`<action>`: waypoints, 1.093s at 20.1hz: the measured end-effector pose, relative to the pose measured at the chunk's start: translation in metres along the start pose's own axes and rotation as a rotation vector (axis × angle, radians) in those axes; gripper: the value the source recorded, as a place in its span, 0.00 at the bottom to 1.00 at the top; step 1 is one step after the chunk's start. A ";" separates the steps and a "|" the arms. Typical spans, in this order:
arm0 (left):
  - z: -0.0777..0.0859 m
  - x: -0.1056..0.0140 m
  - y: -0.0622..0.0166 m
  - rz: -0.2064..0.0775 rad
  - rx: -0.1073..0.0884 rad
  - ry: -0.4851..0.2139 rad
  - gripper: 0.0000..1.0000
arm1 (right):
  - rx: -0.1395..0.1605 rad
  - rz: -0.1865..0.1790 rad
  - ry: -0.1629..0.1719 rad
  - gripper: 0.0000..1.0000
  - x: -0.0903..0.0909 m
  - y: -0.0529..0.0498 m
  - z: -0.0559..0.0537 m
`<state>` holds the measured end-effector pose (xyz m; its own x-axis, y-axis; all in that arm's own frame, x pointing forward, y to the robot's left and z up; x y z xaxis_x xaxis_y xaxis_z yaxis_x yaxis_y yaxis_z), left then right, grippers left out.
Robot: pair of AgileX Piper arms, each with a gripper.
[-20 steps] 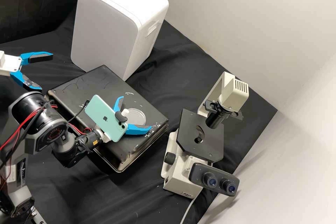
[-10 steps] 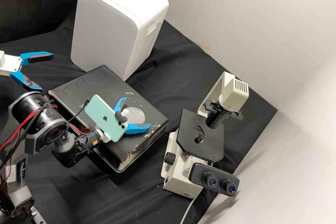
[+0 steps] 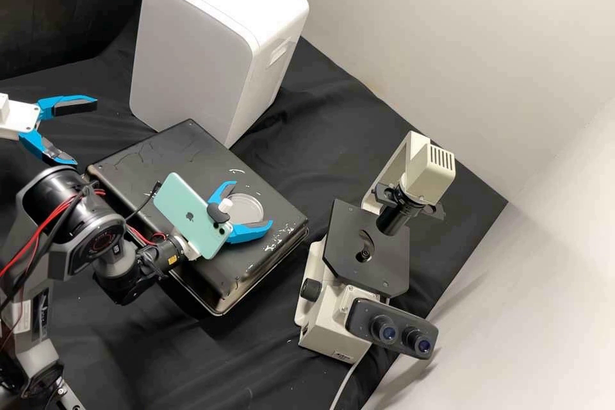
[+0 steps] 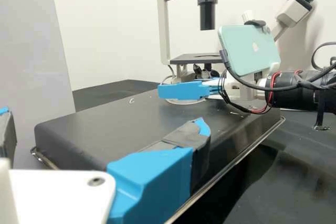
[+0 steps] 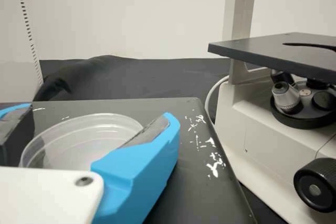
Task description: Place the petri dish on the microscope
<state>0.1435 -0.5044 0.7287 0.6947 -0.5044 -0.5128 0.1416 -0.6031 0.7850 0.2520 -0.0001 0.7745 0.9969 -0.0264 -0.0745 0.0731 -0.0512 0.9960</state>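
A clear round petri dish [image 3: 248, 206] lies on a black upturned tray [image 3: 160, 160]. My right gripper [image 3: 242, 210] is shut on the petri dish, one blue finger pressed against each side of its rim, and the dish still rests on the tray. The right wrist view has the dish [image 5: 79, 140] sitting between the blue fingers [image 5: 142, 156]. The microscope [image 3: 365, 269] stands to the right of the tray, its black stage [image 3: 378, 256] bare. My left gripper [image 3: 64, 130] hangs open at the far left, past the tray's other end.
A tall white box [image 3: 211, 38] stands behind the tray. A mint-green phone [image 3: 191, 214] is clamped on the right arm's wrist. The microscope's illuminator [image 3: 394, 218] hangs over the stage, and its eyepieces [image 3: 400, 333] point toward the front. Black cloth covers the bench.
The right gripper's fingers have drawn together around the petri dish and now touch its rim. The left arm has stayed put.
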 end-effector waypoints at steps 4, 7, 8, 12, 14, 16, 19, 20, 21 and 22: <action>0.000 0.000 0.0000 0.000 0.000 0.000 1.00 | -0.006 0.005 -0.004 1.00 0.000 0.000 0.000; 0.000 0.000 0.0000 0.000 0.000 0.000 1.00 | -0.036 0.015 -0.014 1.00 0.000 -0.001 -0.001; 0.000 0.000 -0.0004 -0.002 -0.001 0.000 1.00 | -0.038 0.015 -0.014 1.00 0.000 -0.001 -0.001; 0.000 0.000 -0.0010 -0.006 -0.002 0.001 1.00 | -0.038 0.015 -0.014 1.00 0.000 -0.001 -0.001; 0.000 0.000 -0.0010 -0.006 -0.002 0.001 1.00 | -0.038 0.015 -0.014 1.00 0.000 -0.001 -0.001; 0.000 0.000 -0.0010 -0.006 -0.002 0.001 1.00 | -0.041 0.012 -0.018 1.00 -0.001 -0.002 0.000; 0.000 0.000 -0.0010 -0.006 -0.002 0.001 1.00 | -0.041 0.003 -0.027 1.00 -0.004 -0.003 0.002; 0.000 0.000 -0.0010 -0.006 -0.002 0.001 1.00 | -0.042 0.001 -0.026 1.00 -0.006 -0.004 0.002; 0.000 0.000 -0.0010 -0.006 -0.002 0.001 1.00 | -0.042 -0.002 -0.027 1.00 -0.007 -0.005 0.002; 0.000 0.000 -0.0010 -0.006 -0.002 0.001 1.00 | -0.042 -0.006 -0.027 1.00 -0.008 -0.006 0.002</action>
<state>0.1438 -0.5038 0.7278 0.6946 -0.5001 -0.5171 0.1473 -0.6047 0.7827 0.2438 -0.0018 0.7693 0.9952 -0.0535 -0.0814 0.0810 -0.0091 0.9967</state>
